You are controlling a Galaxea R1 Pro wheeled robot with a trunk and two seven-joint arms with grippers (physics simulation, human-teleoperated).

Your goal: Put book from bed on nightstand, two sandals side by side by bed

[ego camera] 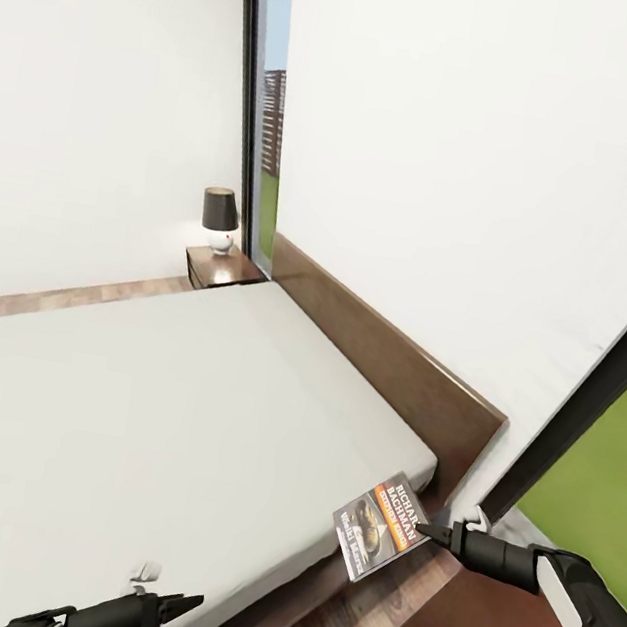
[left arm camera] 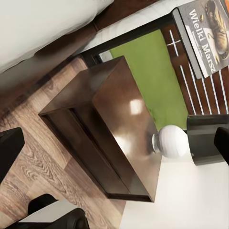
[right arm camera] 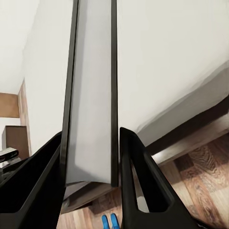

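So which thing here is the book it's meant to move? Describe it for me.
Start at the big bed and follow the brown headboard to its near end. There the right gripper holds the book off the mattress corner: thick and dark, with an orange band and white "RICHARD BACHMAN" lettering.

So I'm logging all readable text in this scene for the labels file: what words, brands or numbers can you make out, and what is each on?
"RICHARD BACHMAN": white lettering on the cover of the book, held in the right claw; in the head view the end of "RICHARD" is cut off.
"Wielki Marsz": on the book's cover, read in the left wrist view.
Orange band on the cover: its small print is too blurred to read.
No other text is readable.
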